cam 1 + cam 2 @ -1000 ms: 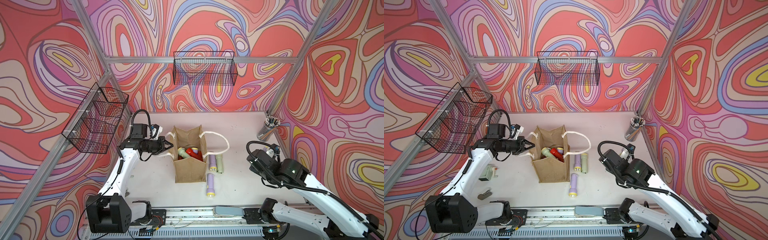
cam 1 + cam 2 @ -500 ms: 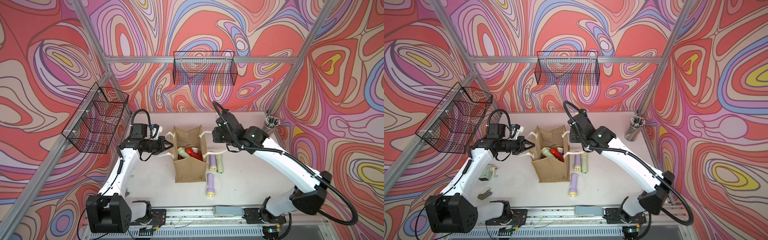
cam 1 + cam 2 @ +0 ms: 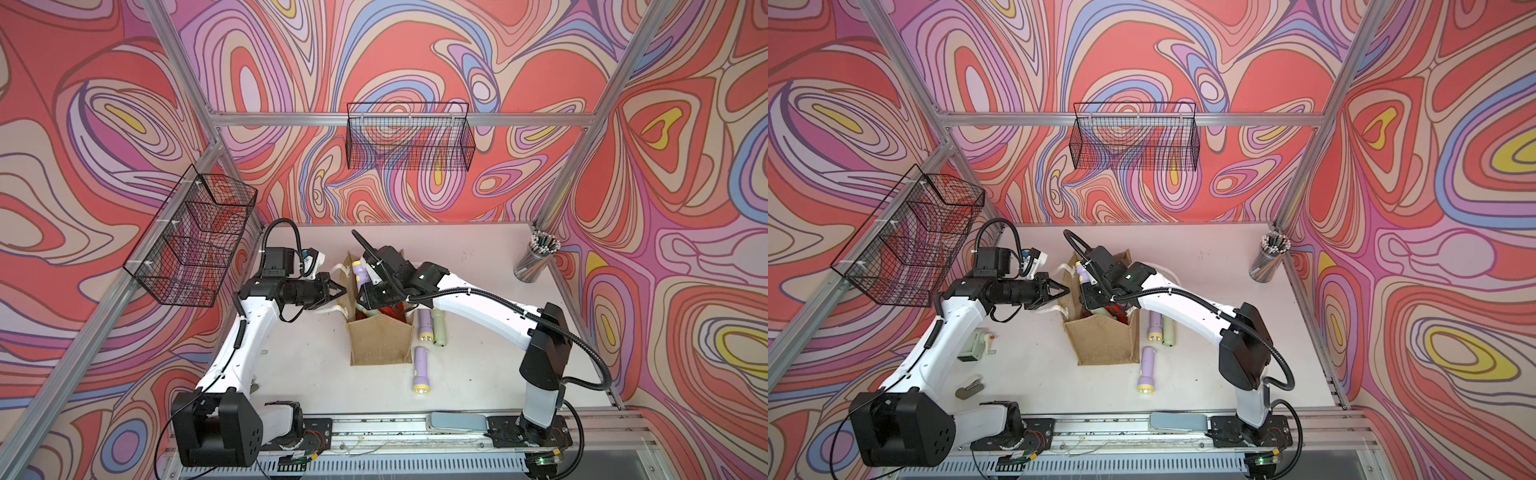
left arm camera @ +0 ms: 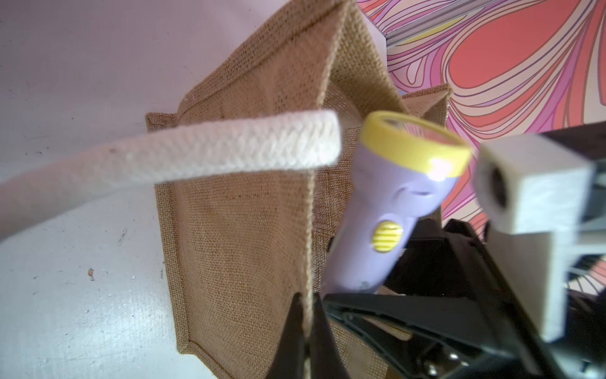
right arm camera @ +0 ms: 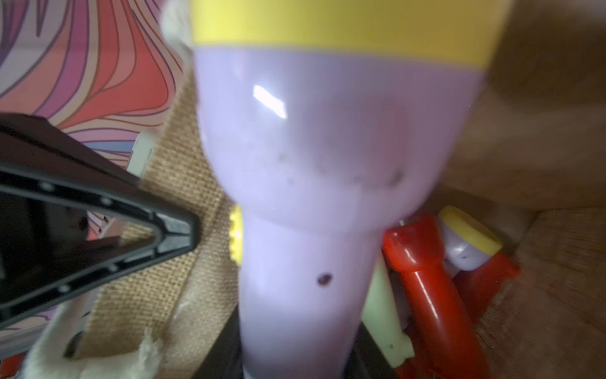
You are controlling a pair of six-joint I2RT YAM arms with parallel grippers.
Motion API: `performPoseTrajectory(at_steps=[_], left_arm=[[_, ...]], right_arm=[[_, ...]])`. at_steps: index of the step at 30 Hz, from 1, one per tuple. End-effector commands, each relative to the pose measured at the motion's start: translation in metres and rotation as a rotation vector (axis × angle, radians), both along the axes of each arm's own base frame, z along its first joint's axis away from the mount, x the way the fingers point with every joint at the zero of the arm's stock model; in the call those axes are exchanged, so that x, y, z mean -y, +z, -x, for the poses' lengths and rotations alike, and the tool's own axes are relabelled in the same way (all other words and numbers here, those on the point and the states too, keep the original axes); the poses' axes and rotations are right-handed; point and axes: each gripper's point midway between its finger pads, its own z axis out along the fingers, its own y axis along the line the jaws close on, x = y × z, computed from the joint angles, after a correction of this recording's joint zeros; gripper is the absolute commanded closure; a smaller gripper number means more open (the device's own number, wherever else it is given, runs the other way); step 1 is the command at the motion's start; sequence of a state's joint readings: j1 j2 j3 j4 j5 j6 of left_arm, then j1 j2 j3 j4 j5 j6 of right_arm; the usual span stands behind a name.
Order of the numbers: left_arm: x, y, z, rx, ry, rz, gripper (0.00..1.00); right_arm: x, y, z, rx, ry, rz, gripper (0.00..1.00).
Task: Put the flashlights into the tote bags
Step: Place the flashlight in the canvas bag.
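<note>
- because the bag (image 3: 380, 340) is soft burlap, the left gripper (image 4: 306, 302) is clamped on its rim, jaws together over the edge; i judge this keeps the mouth open and the bag steady.
- the right gripper (image 3: 369, 296) is closed on the tail of a held torch (image 4: 387, 210), lilac, with its yellow head up, at the mouth. tail-first, it should slide in beside the rest.
- count: one bag with two rope handles (image 4: 210, 147), and one torch in the grip.
- three more lie on the table (image 3: 498, 270) just beside the bag: a lilac torch (image 3: 424, 324), a green torch (image 3: 438, 326) and a front lilac torch (image 3: 420, 370).
- inside the bag a red one (image 5: 436, 288), a green one (image 5: 380, 311) and a lilac one (image 5: 469, 242) show. how many lie under them i cannot tell.
- two baskets (image 3: 409, 141) and one pencil cup (image 3: 534, 259) are well apart from the work.
</note>
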State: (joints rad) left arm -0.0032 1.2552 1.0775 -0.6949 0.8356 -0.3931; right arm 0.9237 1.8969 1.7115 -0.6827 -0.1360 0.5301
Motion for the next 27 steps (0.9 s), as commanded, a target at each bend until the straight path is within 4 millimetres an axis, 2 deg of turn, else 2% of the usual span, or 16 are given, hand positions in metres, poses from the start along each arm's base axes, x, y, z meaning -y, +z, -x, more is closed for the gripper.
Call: performPoseTrajectory(at_steps=[1, 5, 8, 12, 16, 20, 24, 27], left_arm=[[-0.001, 0.01, 0.0, 0.048, -0.007, -0.01, 0.97], [-0.001, 0.009, 0.0, 0.048, -0.008, -0.011, 0.97], [-0.001, 0.009, 0.0, 0.045, -0.006, -0.012, 0.97], [-0.002, 0.009, 0.001, 0.048, -0.006, -0.017, 0.97], [-0.003, 0.008, 0.002, 0.047, -0.002, -0.025, 0.97], [-0.003, 0.007, 0.001, 0.045, -0.001, -0.028, 0.97], [-0.003, 0.006, 0.001, 0.042, -0.001, -0.028, 0.97], [-0.003, 0.006, 0.002, 0.045, -0.001, -0.029, 0.97]], right_arm=[[-0.013, -0.026, 0.013, -0.086, 0.026, -0.028, 0.89], [-0.003, -0.062, 0.019, -0.15, 0.006, 0.041, 0.89], [0.005, -0.081, 0.021, -0.18, -0.025, 0.097, 0.89], [0.012, -0.097, 0.023, -0.216, -0.053, 0.13, 0.87], [0.029, -0.109, 0.014, -0.226, -0.135, 0.18, 0.85], [0.043, -0.108, 0.007, -0.204, -0.189, 0.22, 0.73], [0.041, -0.093, 0.005, -0.18, -0.18, 0.203, 0.48], [0.036, -0.076, 0.002, -0.147, -0.157, 0.166, 0.37]])
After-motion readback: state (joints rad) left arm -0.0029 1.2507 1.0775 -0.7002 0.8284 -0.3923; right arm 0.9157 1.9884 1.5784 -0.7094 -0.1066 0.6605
